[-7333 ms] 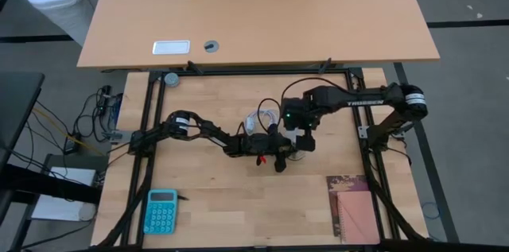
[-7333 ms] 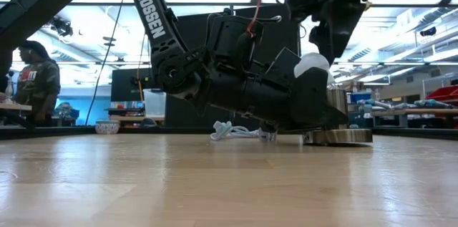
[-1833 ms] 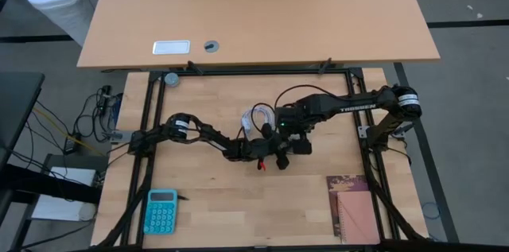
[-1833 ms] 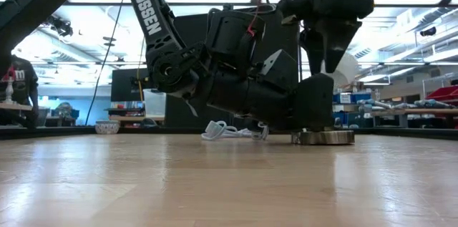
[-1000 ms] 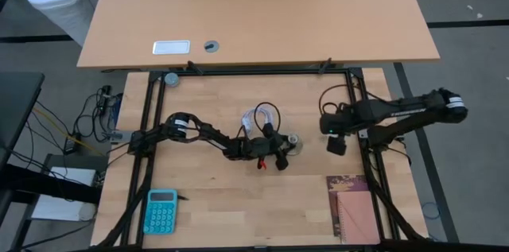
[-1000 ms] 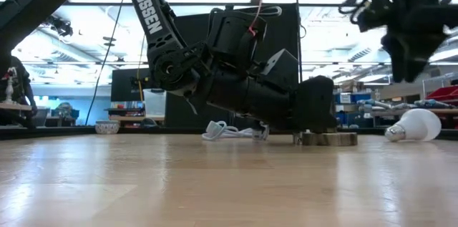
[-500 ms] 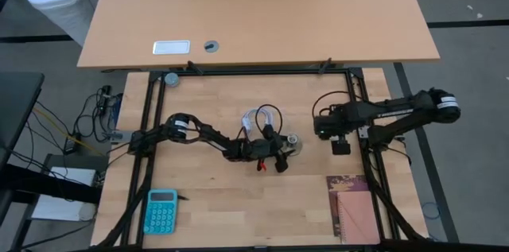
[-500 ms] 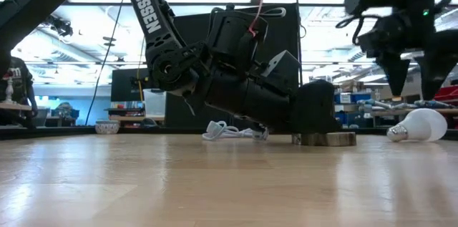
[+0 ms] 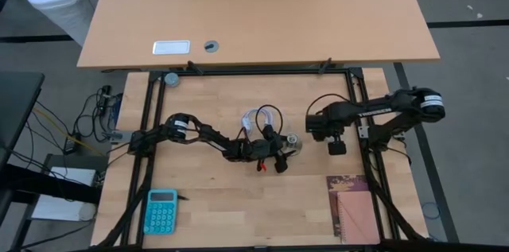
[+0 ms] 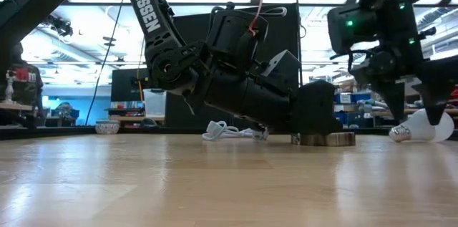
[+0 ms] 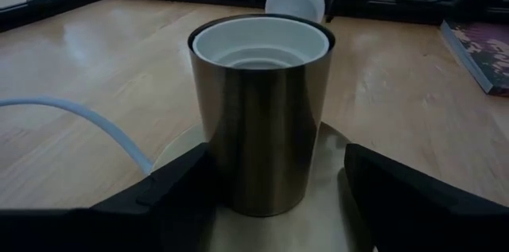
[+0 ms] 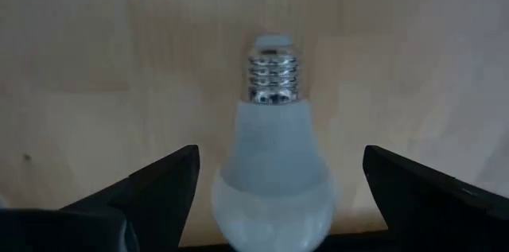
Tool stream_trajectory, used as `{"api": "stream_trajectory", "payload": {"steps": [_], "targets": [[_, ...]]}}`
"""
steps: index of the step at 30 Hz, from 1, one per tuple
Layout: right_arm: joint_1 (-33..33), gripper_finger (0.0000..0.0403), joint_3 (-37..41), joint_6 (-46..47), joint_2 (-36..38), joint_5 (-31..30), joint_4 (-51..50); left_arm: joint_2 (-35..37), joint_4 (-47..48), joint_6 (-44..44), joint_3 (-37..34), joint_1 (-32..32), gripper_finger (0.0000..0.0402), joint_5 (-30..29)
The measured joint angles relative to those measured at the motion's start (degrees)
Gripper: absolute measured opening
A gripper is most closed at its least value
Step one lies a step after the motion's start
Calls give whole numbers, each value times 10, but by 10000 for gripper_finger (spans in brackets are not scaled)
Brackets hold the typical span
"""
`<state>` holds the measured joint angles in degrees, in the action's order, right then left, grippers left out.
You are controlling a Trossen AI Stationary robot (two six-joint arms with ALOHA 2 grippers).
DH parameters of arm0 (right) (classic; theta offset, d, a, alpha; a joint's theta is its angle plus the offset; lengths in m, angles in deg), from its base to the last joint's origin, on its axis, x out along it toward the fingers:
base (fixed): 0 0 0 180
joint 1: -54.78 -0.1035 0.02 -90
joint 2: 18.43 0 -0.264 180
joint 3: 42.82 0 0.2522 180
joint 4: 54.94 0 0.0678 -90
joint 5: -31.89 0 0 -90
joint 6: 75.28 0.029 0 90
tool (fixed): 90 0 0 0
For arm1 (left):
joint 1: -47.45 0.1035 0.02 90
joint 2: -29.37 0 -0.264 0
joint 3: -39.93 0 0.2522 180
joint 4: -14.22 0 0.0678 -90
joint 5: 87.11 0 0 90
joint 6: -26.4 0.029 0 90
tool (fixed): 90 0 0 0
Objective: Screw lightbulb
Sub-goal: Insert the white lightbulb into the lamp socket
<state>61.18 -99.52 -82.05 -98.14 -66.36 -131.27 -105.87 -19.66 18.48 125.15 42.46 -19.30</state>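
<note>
Landmark: a metal socket [image 11: 261,117] is set upright on its flat base on the bench [image 9: 215,196]; its white-lined mouth is seen empty.
Bulb: the bulb [image 12: 274,164] is laid on its side on the bench, well to the right of the socket, with its threaded base pointed towards the socket in the low view [image 10: 429,126]. It is touched by nothing.
Right gripper: the right gripper [image 12: 274,192] is held just above the bulb, to the right of the socket; its fingers [image 12: 159,184] are spread wide, one on each side of the globe, clear of it.
Left gripper: the left gripper [image 11: 274,192] is held low at the socket; its fingers [image 11: 171,192] are parted on both sides of the socket, and contact cannot be told.
Cable: a white cable [image 9: 258,117] is coiled just behind the socket.
</note>
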Motion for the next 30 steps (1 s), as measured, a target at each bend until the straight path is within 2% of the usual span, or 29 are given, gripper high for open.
{"api": "stream_trajectory", "payload": {"steps": [5, 15, 21, 27, 30], "targets": [[3, 338, 0, -4, -36, 10, 11, 0, 2, 1, 0, 0, 292, 5], [2, 273, 1, -9, -103, 25, 13, 1, 7, 3, 0, 0, 292, 6], [2, 232, 1, 2, -87, 25, 17, 1, 7, 4, 0, 0, 292, 6], [2, 225, -12, 23, -50, 25, 6, 11, 19, 13, -1, -1, 292, 11], [2, 224, -29, 32, -24, 25, 8, 31, 61, 34, -2, -4, 292, 11]]}}
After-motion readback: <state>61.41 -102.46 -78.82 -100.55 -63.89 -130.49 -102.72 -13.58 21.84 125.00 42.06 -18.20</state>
